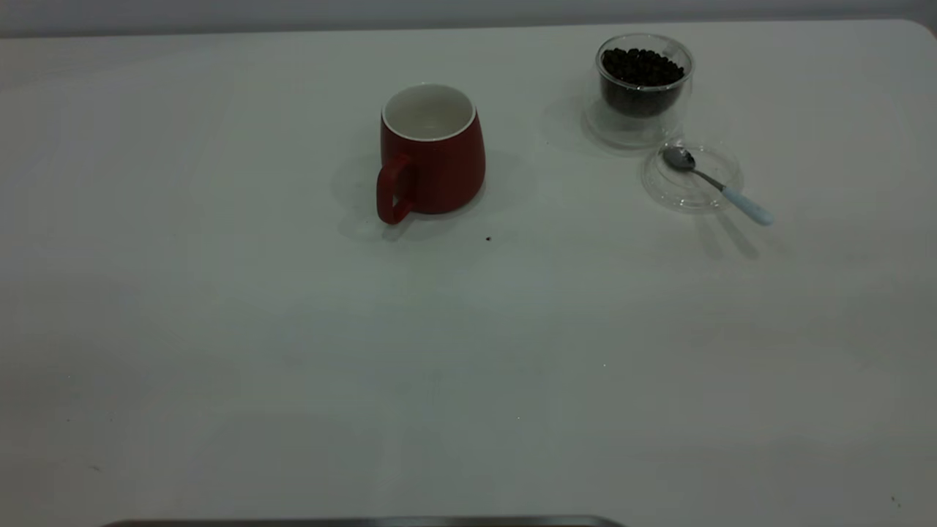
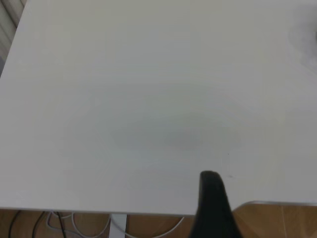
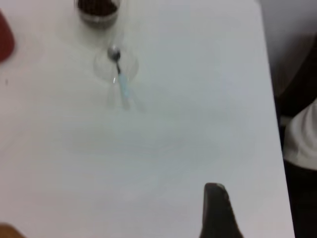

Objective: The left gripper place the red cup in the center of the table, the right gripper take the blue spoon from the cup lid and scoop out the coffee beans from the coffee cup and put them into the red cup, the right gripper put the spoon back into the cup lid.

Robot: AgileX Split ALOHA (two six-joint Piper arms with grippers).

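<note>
Bare worktop (image 1: pixel 468 380) fills the foreground; neither gripper shows in the exterior view, and whether either is wide or narrow I cannot tell. Mug (image 1: pixel 432 154) stands upright near the centre, its inside white and seemingly empty, handle toward the camera. Spoon (image 1: pixel 714 183) lies with its bowl in the lid (image 1: pixel 692 179) just before the glass (image 1: pixel 644 80) of beans (image 1: pixel 643 67), handle overhanging toward the right arm's side. Nothing stands between.
</note>
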